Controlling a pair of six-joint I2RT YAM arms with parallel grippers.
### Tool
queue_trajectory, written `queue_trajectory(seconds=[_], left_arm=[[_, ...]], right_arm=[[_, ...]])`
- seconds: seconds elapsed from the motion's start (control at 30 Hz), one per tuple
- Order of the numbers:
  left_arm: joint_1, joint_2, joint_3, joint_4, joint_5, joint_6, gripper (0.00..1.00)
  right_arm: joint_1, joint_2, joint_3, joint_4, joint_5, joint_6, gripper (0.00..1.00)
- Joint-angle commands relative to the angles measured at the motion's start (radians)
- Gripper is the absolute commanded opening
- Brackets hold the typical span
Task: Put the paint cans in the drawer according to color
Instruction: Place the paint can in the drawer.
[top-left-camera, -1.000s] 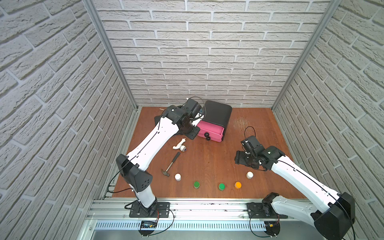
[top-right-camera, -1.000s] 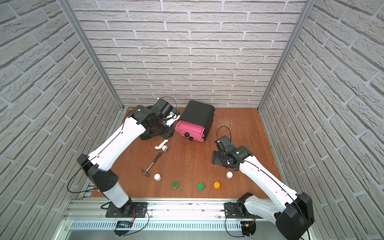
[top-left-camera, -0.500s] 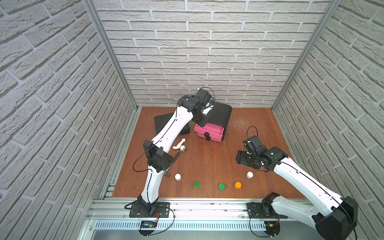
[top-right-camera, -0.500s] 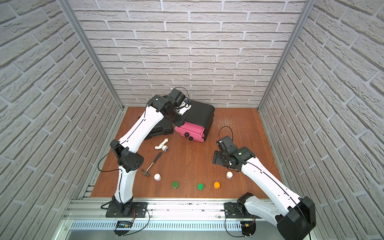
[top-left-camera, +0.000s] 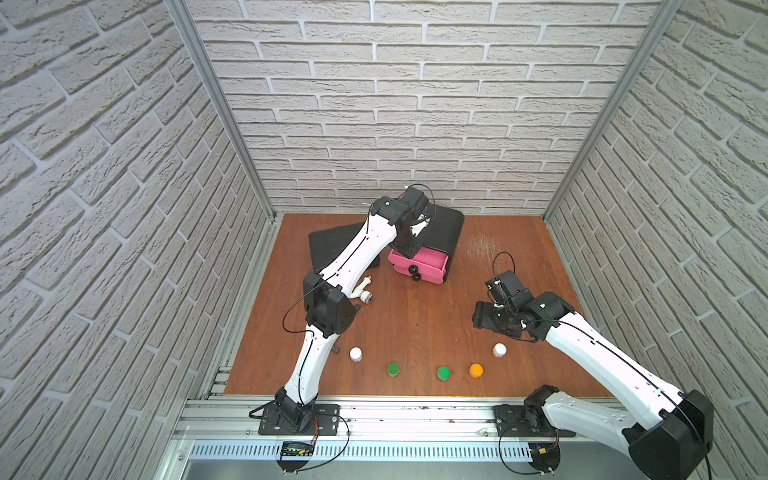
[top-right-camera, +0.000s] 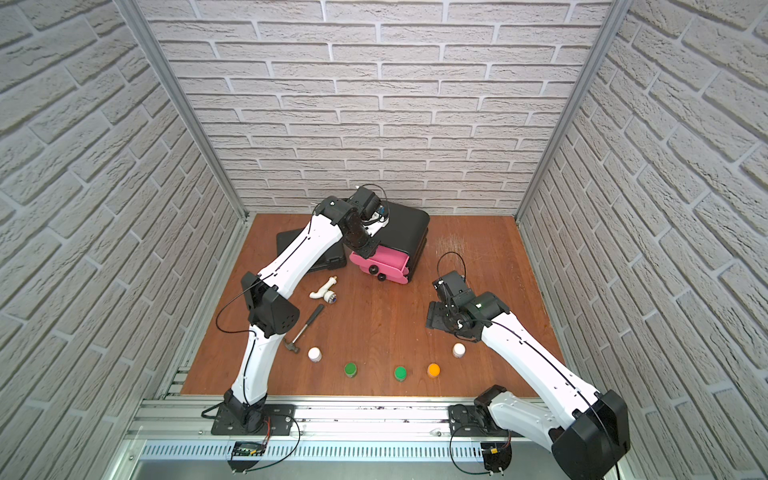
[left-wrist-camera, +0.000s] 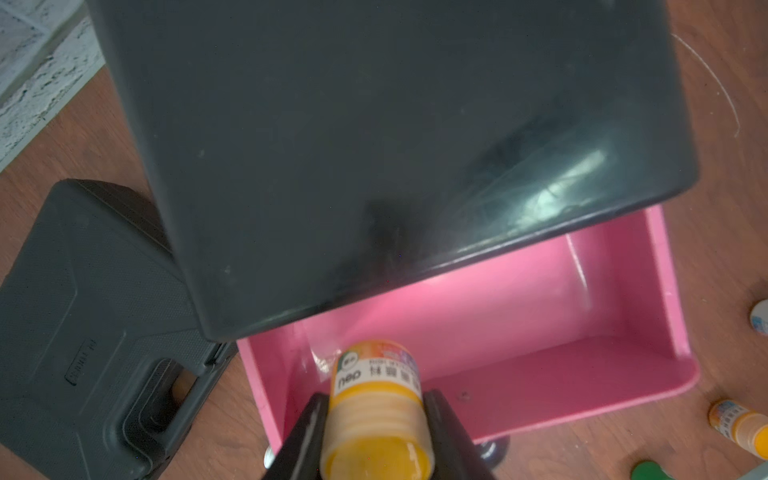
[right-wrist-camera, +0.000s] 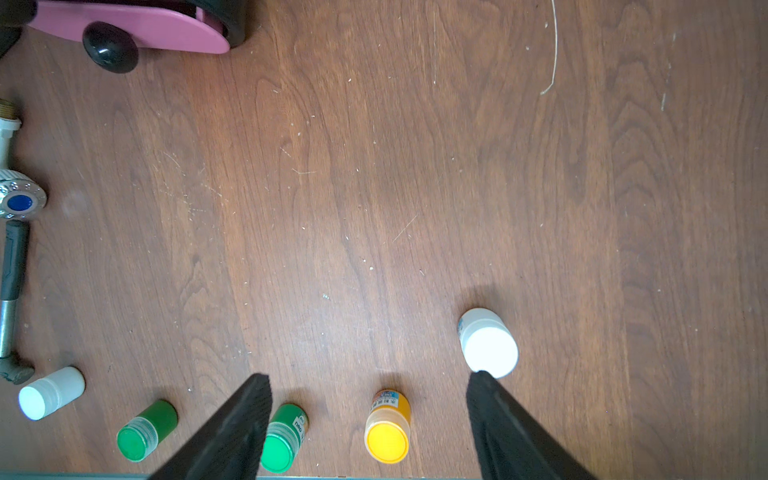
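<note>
Paint cans (top-left-camera: 443, 372): in both top views five wait on the table (top-left-camera: 415, 324) by its front edge, the pink drawer (top-left-camera: 428, 259) pulled out. Left wrist view: the left end effector (left-wrist-camera: 376, 397) grips an orange-yellow can (left-wrist-camera: 374, 419) over the bare drawer, close to its side wall. Right wrist view: the right end effector (right-wrist-camera: 369, 375) hangs open, empty.

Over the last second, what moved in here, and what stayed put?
The left arm swung inward, carrying the left gripper, shut on an orange-yellow paint can, over the open pink drawer. No grab or release shows. The right gripper, open, the five cans on the table, hammer and pipe fitting stayed put.
</note>
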Motion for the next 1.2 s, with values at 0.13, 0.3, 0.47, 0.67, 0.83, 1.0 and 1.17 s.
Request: queue_trajectory(seconds=[0.13, 0.3, 0.47, 0.67, 0.83, 1.0, 1.17], left_arm=[[-0.004, 0.027, 0.01, 0.018, -0.005, -0.018, 0.31], [-0.002, 0.029, -0.001, 0.009, -0.016, -0.017, 0.35], [0.0, 0.039, -0.001, 0.025, -0.015, -0.017, 0.44], [0.008, 0.055, 0.002, 0.035, -0.011, -0.019, 0.5], [0.007, 0.031, 0.012, 0.059, -0.011, -0.04, 0.58], [-0.016, -0.1, -0.027, 0.159, -0.028, -0.086, 0.66], [-0.025, -0.393, -0.362, 0.449, -0.059, -0.217, 0.71]], right_arm=[[-0.012, -0.012, 0.025, -0.018, 0.014, -0.006, 0.78], [-0.013, -0.017, 0.02, -0.017, 0.015, -0.002, 0.78], [-0.015, -0.011, 0.023, -0.015, 0.008, -0.001, 0.78], [-0.015, -0.019, 0.028, -0.024, 0.014, -0.002, 0.78], [-0.016, -0.027, 0.029, -0.035, 0.018, -0.007, 0.78], [-0.016, -0.021, 0.05, -0.066, 0.028, -0.054, 0.78], [-0.016, 0.008, 0.073, -0.125, -0.012, -0.132, 0.77]])
